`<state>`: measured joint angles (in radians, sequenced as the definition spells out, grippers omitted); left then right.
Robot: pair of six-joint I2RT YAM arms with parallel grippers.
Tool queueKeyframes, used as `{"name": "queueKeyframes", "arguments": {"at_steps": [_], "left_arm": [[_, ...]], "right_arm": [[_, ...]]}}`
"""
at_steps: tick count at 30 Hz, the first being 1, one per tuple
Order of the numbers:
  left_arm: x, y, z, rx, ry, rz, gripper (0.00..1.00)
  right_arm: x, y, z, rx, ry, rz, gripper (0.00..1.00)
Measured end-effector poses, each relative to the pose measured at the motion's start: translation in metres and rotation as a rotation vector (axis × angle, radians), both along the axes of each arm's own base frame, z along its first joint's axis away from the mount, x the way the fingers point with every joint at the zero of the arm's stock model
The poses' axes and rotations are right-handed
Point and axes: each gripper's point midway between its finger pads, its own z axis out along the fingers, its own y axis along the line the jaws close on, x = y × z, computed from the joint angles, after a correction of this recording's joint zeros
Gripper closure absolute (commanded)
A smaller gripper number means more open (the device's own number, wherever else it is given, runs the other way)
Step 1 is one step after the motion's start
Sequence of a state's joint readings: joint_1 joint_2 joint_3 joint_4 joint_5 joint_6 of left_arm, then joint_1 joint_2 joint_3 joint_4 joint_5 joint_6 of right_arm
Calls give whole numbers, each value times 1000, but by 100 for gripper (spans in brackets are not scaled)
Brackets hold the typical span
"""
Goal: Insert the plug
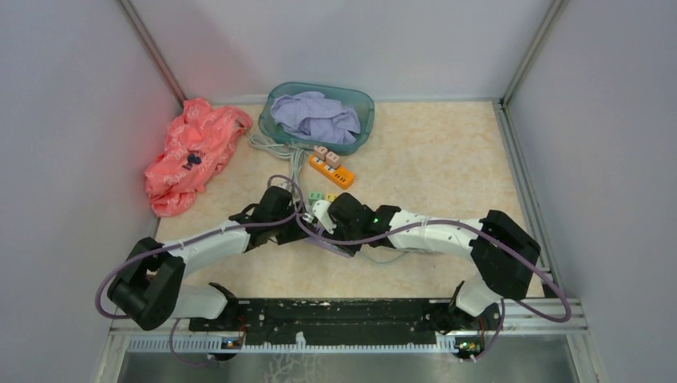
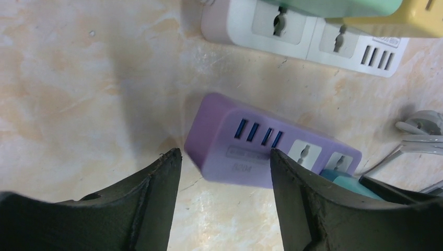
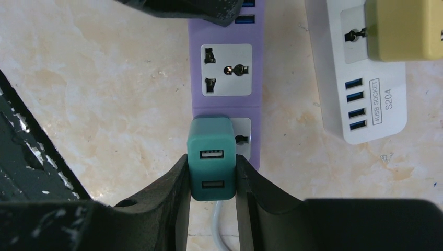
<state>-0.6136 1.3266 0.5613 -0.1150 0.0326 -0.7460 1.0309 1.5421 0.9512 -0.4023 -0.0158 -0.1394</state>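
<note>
- My right gripper [image 3: 211, 166] is clamped on the teal plug [image 3: 210, 149].
- The plug sits over 1 socket [image 3: 242, 139] of the purple strip [image 3: 224, 68]. I cannot tell whether its pins are in.
- My left gripper [image 2: 224, 156] stands half-wide above the strip's USB end, holding nothing.
- Step in hand, I judge: seating the plug.
- The next move is to open my right gripper and let go of the plug, with my left gripper moving off the strip.

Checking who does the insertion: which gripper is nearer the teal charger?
Right. The right gripper clamps the teal charger at the purple strip's end socket; the left gripper is open at the strip's opposite, USB end.
</note>
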Motion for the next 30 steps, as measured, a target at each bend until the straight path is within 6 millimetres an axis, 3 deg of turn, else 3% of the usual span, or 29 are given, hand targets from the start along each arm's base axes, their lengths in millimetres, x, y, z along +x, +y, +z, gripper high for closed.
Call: {"name": "queueKeyframes", "arguments": {"at_steps": [4,9,15,16,19,25,30], "left_arm": [[-6,9,1,30,10,17,26],[-7,20,15,50,-19,44,22],[4,29,52,40,-125,90,18],[6,31,59,39,-146,98,13],[12,40,79,42,-208,125,1],[21,65,119,91,-343,196,0],[25,95,159,161,-466,275,0]], "right_arm": [[4,4,4,20,-17,1,96],[3,4,5,25,-18,6,62],[5,-5,7,2,-26,-15,38],[6,-6,10,5,-33,-23,35],[11,-7,24,37,-66,-47,25],[29,-14,67,141,-157,-142,10],[64,-46,95,201,-234,-338,3]]}}
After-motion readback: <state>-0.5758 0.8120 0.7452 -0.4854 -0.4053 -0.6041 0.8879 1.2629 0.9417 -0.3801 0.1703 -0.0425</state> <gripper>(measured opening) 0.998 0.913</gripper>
